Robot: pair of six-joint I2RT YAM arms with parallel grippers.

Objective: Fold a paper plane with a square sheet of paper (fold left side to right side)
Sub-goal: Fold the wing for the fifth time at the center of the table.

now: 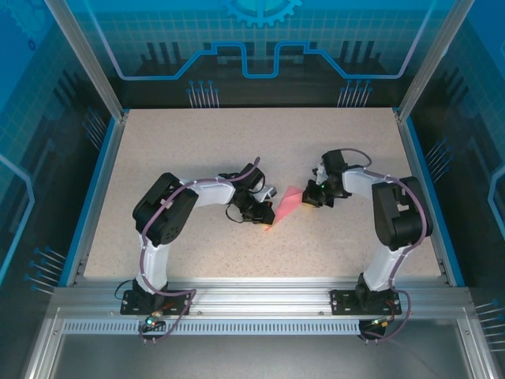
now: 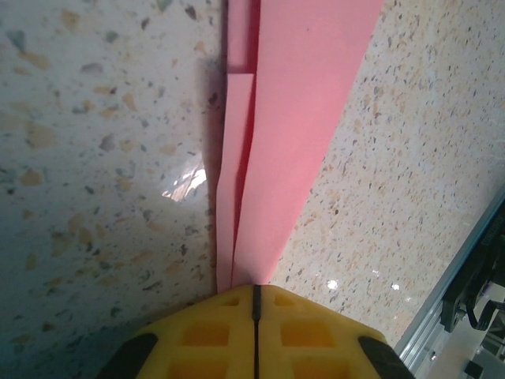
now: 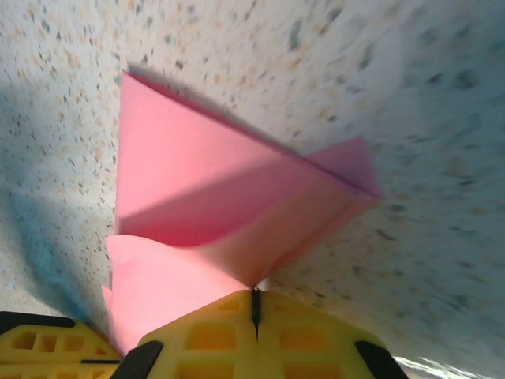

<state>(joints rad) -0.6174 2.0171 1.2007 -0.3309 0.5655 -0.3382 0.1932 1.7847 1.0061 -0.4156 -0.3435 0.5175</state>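
The paper plane [image 1: 286,205] lies near the middle of the speckled worktop [image 1: 197,142], a slim pink folded shape stretched between the two arms. The left gripper [image 1: 266,219] pinches the end of it that points toward the near edge. In the left wrist view its yellow fingers [image 2: 213,332] are pressed together, and the plane's [image 2: 292,118] long folded layers run straight out from the seam between them. The right gripper [image 1: 309,197] is likewise closed on the opposite end. In the right wrist view its fingers [image 3: 308,335] meet tightly, with the paper's [image 3: 197,205] wider folded flaps fanning out from them over the worktop [image 3: 355,71].
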